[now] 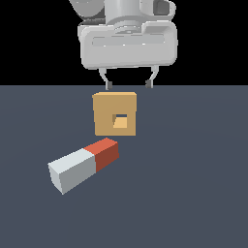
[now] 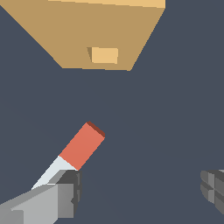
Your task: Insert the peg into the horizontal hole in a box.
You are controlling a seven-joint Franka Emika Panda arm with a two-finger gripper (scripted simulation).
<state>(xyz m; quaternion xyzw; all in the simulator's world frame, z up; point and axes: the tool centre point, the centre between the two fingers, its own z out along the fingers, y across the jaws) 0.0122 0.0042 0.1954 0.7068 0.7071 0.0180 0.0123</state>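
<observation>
The peg [image 1: 85, 163] lies flat on the dark floor, its pale grey-white half toward the camera and the exterior view's left, its red half pointing toward the box. The tan-orange box [image 1: 115, 114] stands just beyond it, with the square hole [image 1: 120, 120] in its near face. My gripper [image 1: 128, 85] hangs high above the scene, open and empty, fingers spread wide. In the wrist view the peg [image 2: 78, 148] lies beside one fingertip [image 2: 70, 194], the other fingertip [image 2: 214, 188] is far across, and the box [image 2: 92, 30] shows its hole [image 2: 104, 55].
A flat dark grey-blue floor [image 1: 193, 184] stretches all round. A black background lies beyond its far edge.
</observation>
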